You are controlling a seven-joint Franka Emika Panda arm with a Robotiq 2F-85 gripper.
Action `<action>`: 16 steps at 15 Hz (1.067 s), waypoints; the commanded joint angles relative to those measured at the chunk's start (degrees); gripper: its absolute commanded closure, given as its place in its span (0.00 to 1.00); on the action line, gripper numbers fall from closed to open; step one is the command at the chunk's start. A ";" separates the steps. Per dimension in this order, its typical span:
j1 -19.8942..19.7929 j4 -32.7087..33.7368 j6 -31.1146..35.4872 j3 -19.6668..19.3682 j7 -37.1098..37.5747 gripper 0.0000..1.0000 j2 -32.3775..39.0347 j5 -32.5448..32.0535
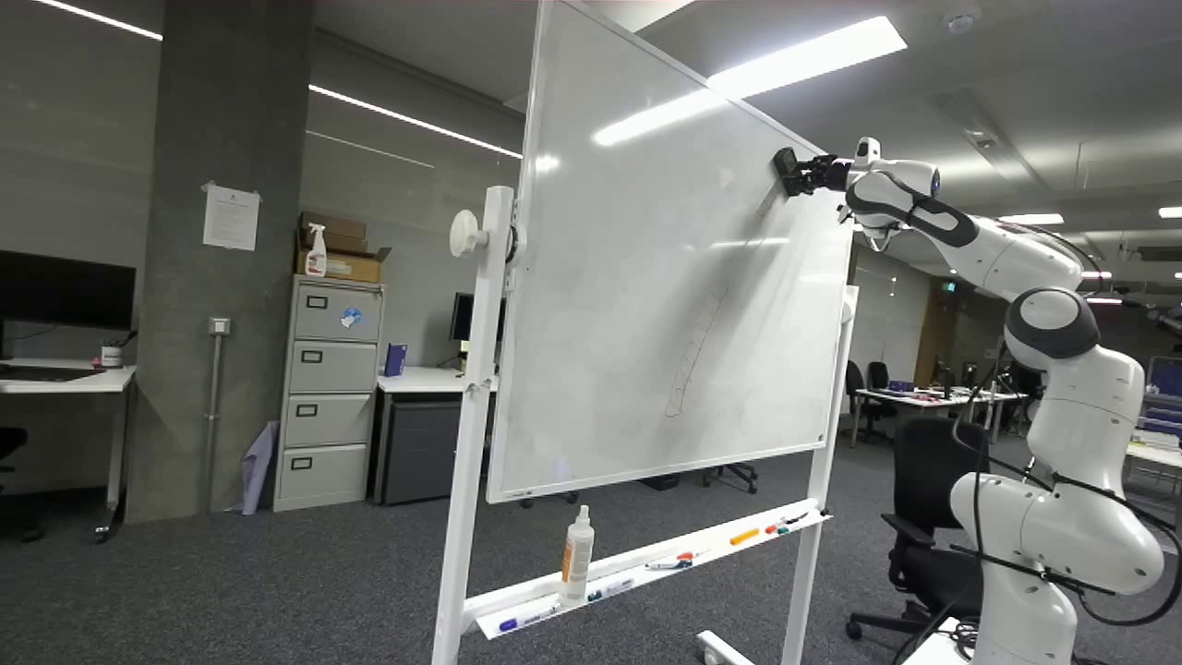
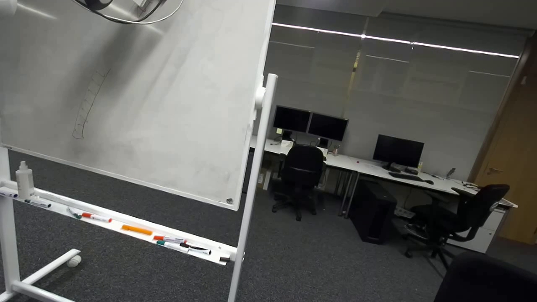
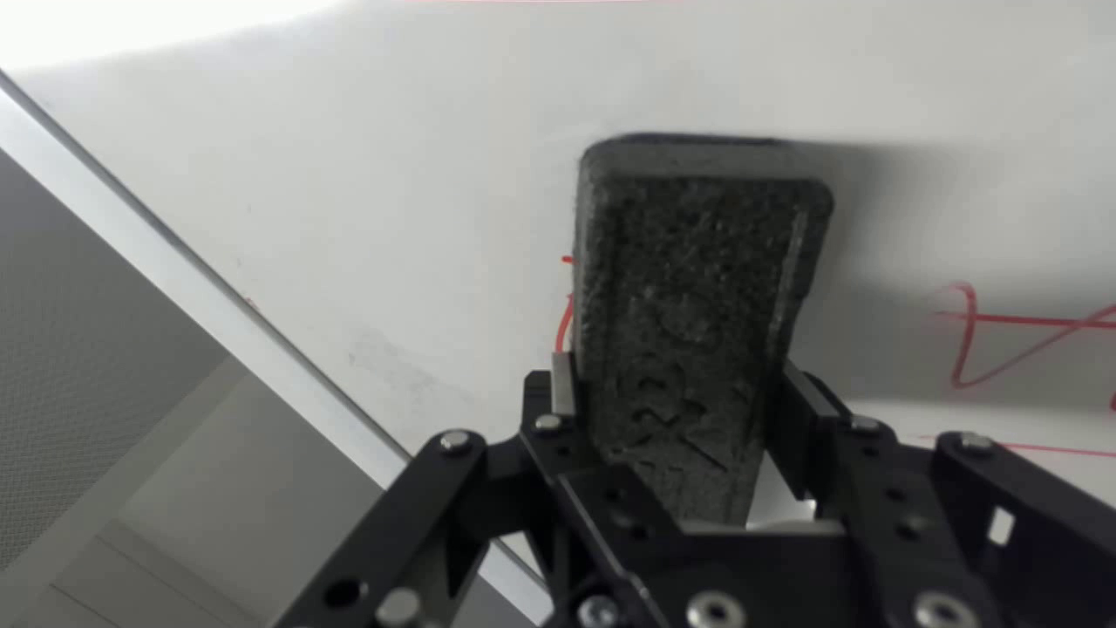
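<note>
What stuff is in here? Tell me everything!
Whiteboard: 1, white, on stand
Scribbles: several, red, on whiteboard
Eraser: 1, black, at whiteboard
Tray: 1, white, below whiteboard
Markers: at least 7, mixed, on tray
Stick: 1, orange, on tray
Filing cabinet: 1, grey, by pillar
Boxes: at least 2, brown, on filing cabinet
Bottles: 2, white, on tray and filing cabinet
Monitors: at least 3, black, on desks
Chairs: at least 3, black, on floor
Arm: 1, white, near whiteboard
Hand: 1, black, closed around eraser

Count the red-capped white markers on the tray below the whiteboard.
2, shown in both exterior views: one red-capped white marker lies left of the slim orange bar, the other red-capped marker right of it. None seems hidden.
</note>
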 commanded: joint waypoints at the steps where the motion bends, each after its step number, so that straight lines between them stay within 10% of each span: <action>1: 0.35 1.51 1.11 -0.65 -0.58 0.70 0.24 -0.25; 16: -3.24 -9.10 -0.80 7.84 -3.38 0.70 -1.94 0.27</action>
